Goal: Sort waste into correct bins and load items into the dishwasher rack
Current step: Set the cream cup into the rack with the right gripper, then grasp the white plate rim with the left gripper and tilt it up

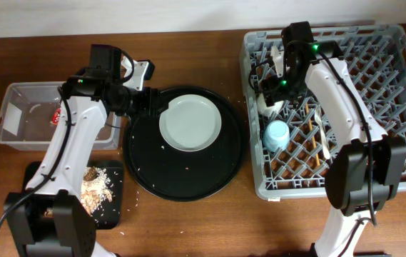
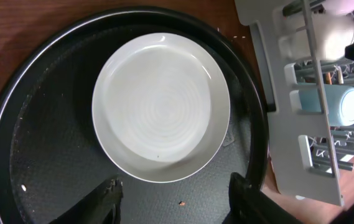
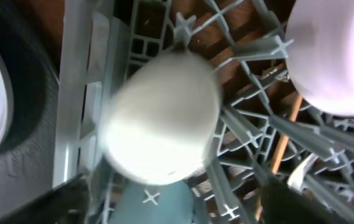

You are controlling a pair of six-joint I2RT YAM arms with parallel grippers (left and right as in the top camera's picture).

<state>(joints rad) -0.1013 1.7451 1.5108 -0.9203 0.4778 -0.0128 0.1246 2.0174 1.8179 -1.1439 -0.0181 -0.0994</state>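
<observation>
The pale grey plate [image 1: 190,123] lies on a large round black tray [image 1: 145,168]. My left gripper [image 1: 149,100] hovers over that tray's left rim; in the left wrist view it [image 2: 175,196] stands open and empty just short of the plate [image 2: 161,115], with a small brown scrap [image 2: 181,203] between its fingers. My right gripper [image 1: 274,96] is over the left side of the dishwasher rack [image 1: 402,93]. It [image 3: 177,205] is open, with the blurred cream cup [image 3: 161,118] free between its spread fingers. The blue cup [image 3: 155,199] lies just below and the pinkish bowl [image 3: 335,56] beside it.
A clear tub [image 1: 10,121] at the left holds a red wrapper [image 1: 58,114]. The shallow black tray [image 1: 113,207] at the front left carries beige noodle scraps [image 1: 95,187]. Thin orange sticks [image 1: 306,125] and a white utensil [image 1: 324,139] lie in the rack.
</observation>
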